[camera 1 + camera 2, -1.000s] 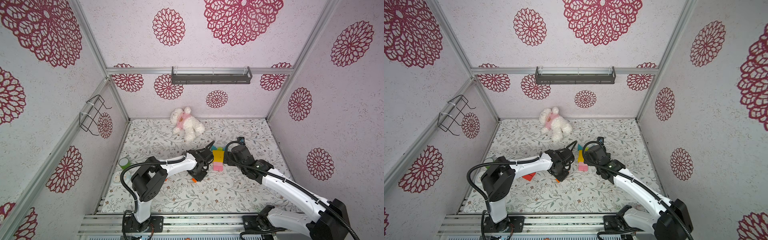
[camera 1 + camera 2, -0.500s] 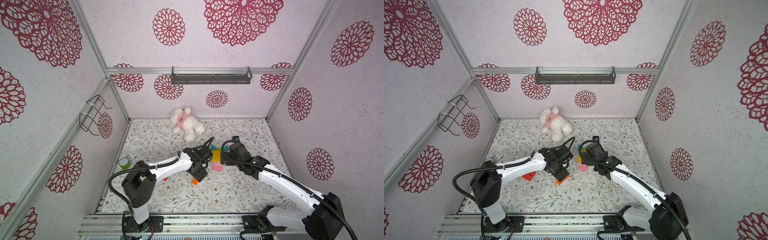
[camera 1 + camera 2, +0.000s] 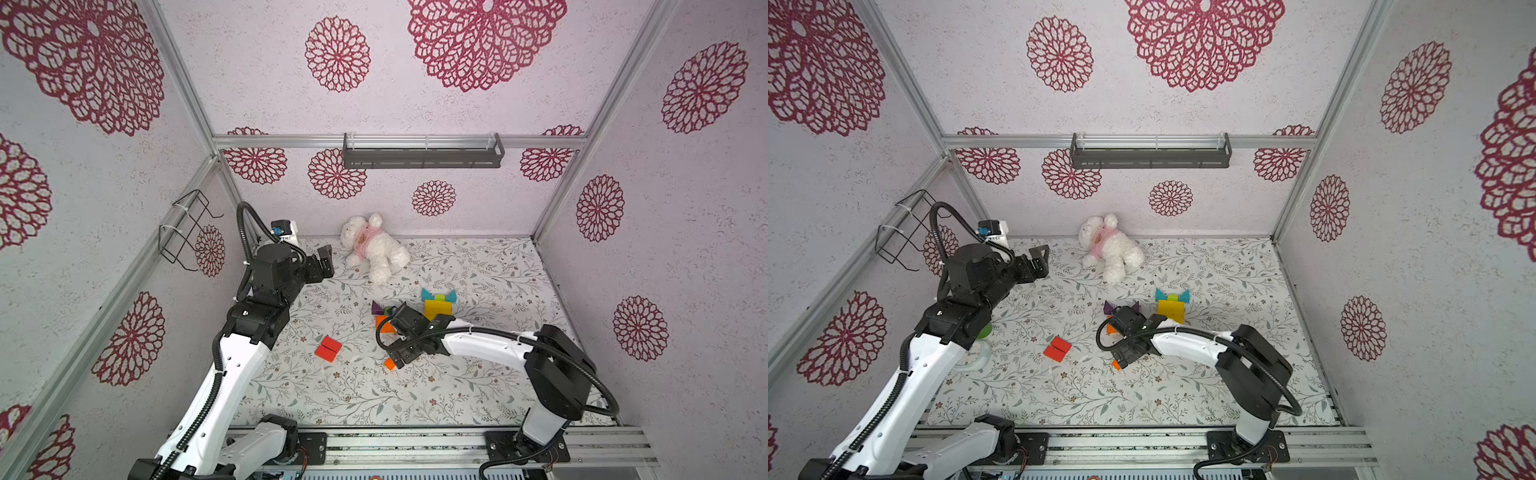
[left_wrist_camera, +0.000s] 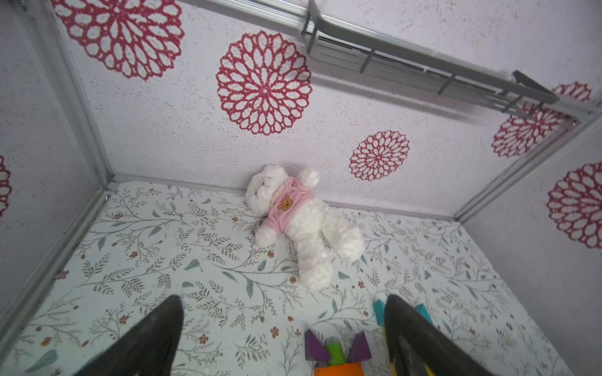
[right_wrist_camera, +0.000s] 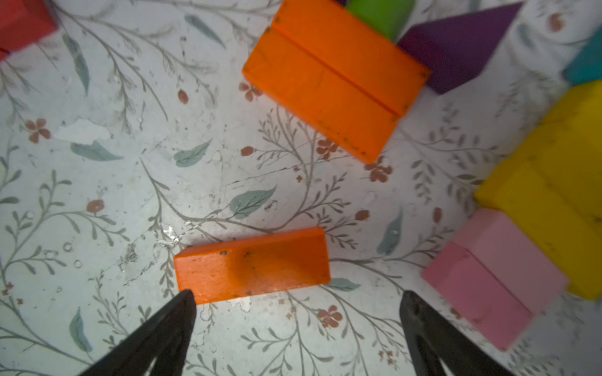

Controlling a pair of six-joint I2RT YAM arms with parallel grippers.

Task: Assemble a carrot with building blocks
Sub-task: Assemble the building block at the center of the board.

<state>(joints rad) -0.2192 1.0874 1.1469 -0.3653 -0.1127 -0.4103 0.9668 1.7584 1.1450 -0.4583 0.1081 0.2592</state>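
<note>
A loose orange block (image 5: 254, 263) lies flat on the floral mat (image 3: 478, 374), also seen in both top views (image 3: 390, 364) (image 3: 1116, 365). My right gripper (image 5: 298, 294) (image 3: 395, 358) hangs open just above it, one fingertip at the block's end, nothing held. Two orange bars (image 5: 332, 78) lie side by side, with purple triangles (image 4: 314, 346) and a lime-green cylinder (image 4: 335, 353) at their far end. Yellow blocks (image 3: 438, 309), teal triangles (image 3: 428, 294) and a pink block (image 5: 495, 283) sit beside them. My left gripper (image 3: 324, 259) (image 4: 282, 298) is raised at the back left, open and empty.
Two red blocks (image 3: 328, 349) lie left of the loose orange one. A white plush bear in pink (image 3: 374, 251) rests by the back wall. A green cup (image 3: 984, 330) shows behind the left arm. A grey shelf (image 3: 422, 153) and a wire basket (image 3: 187, 228) hang on the walls.
My left gripper opened, left the orange block on the mat and pulled up and back to the far left. The right gripper swung from the yellow and pink blocks to over that orange block.
</note>
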